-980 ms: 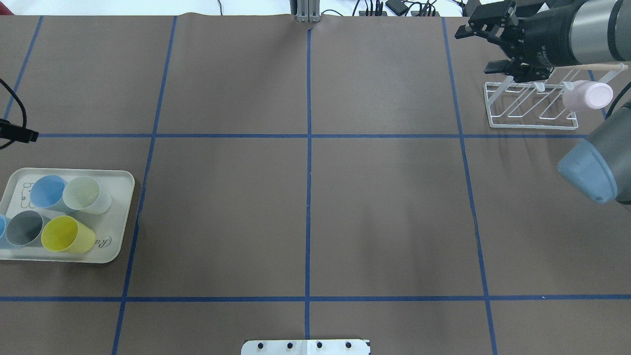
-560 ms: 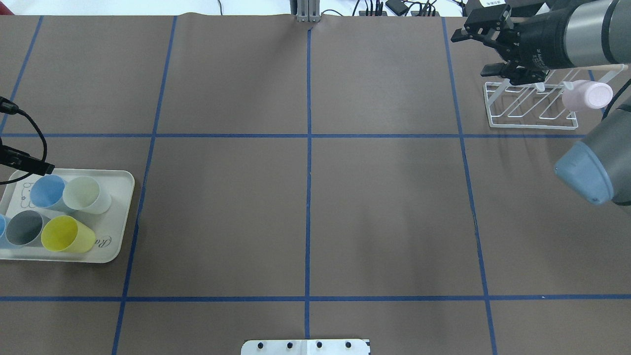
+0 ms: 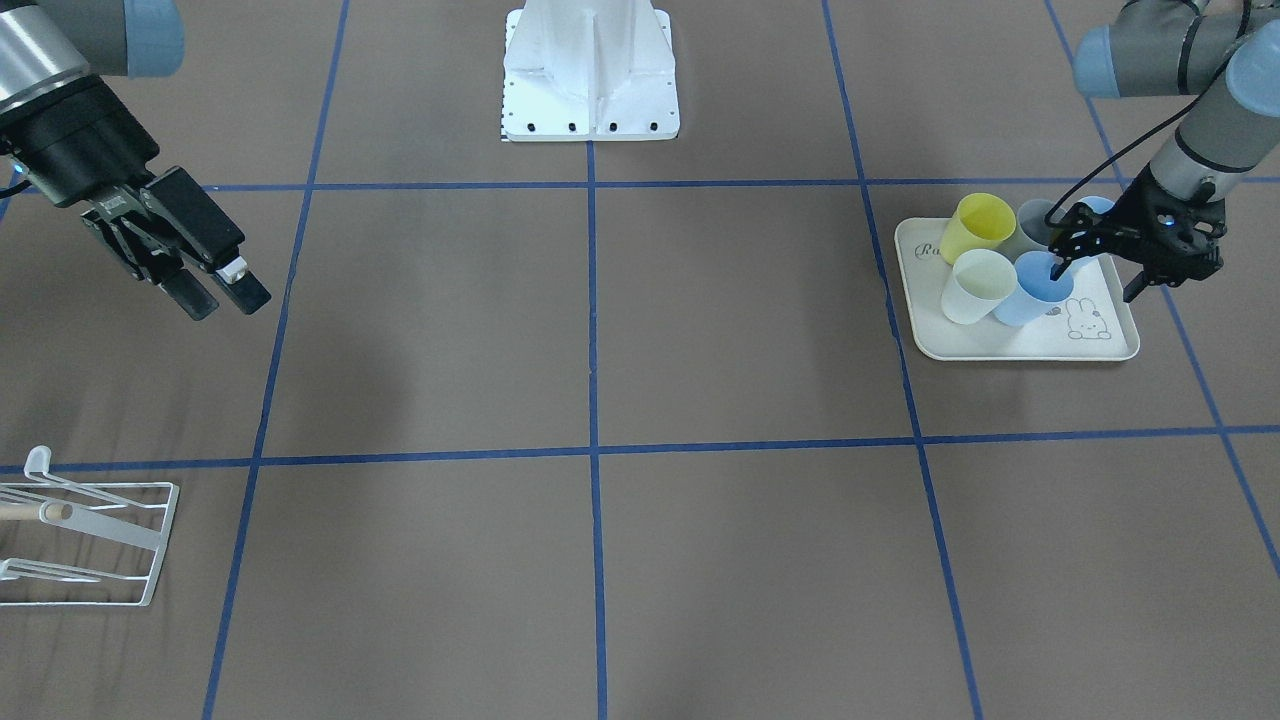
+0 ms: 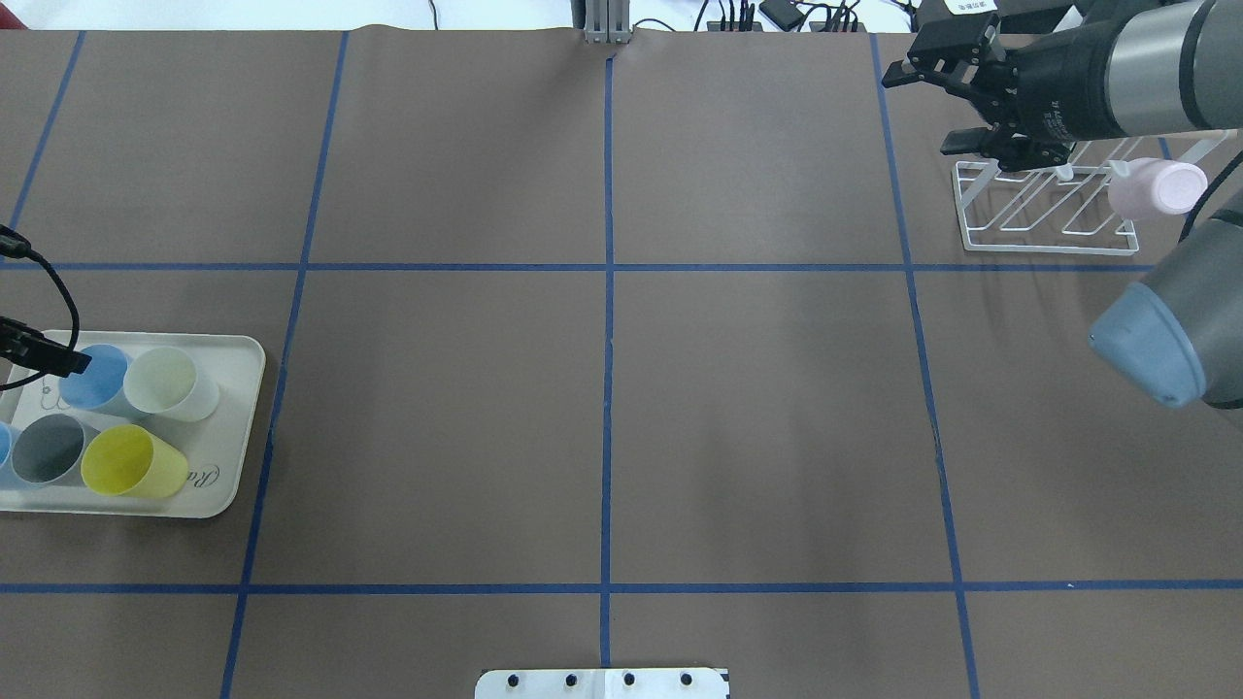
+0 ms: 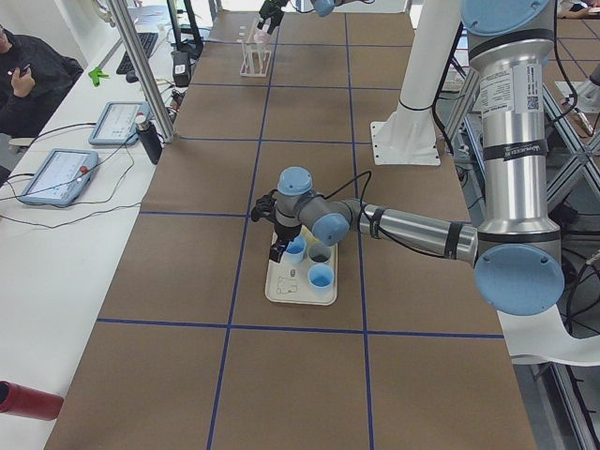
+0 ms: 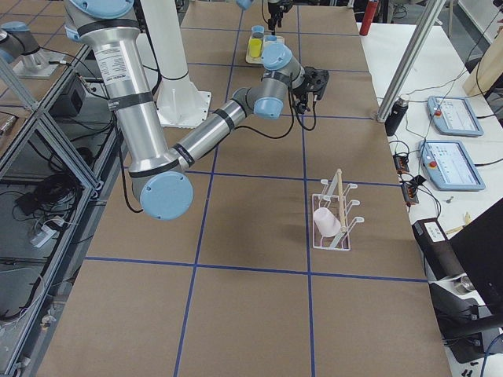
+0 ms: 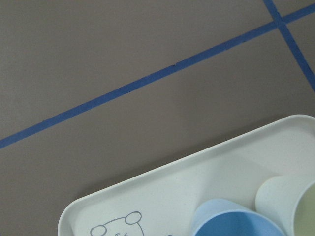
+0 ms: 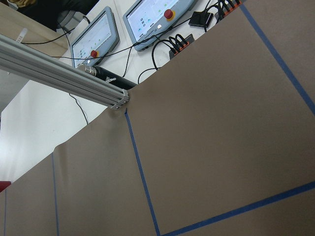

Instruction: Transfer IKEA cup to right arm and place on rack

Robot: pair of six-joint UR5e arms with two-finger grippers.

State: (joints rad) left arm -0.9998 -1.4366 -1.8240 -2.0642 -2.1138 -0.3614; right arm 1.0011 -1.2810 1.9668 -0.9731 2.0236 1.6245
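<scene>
Five cups stand on the cream rabbit-print tray (image 4: 223, 427) at the robot's left end of the table (image 4: 757, 408): yellow (image 4: 126, 461), grey (image 4: 47, 449), pale translucent (image 4: 170, 383), the light blue IKEA cup (image 4: 97, 377), and a second blue cup (image 4: 3, 451) cut off by the overhead view's edge.

Left arm (image 3: 1200, 130) reaches down over the tray.
- Left gripper (image 3: 1098, 275): fingers spread wide.
- One finger (image 3: 1062, 262) is at the mouth of the light blue IKEA cup. The other hangs outside the cup, over the tray's edge.
- Cannot tell whether either finger touches the cup. The cup stands upright on the tray, just beside the pale translucent cup.
- Left wrist view: only the tray corner with the rabbit's ears, the blue rim and part of the pale cup. No fingers in that view.

Right arm (image 4: 1146, 68) is stretched over the robot's right end of the table.
- Right gripper (image 4: 932, 109): fingers apart, nothing between them.
- It is raised above the table, apart from the rack (image 4: 1049, 209).

Rack: white wire with one wood-coloured peg, standing on the table.
- One pink cup (image 4: 1160, 189) sits tilted on its prongs, at the end on the overhead view's right.
- The other prongs are bare.
</scene>
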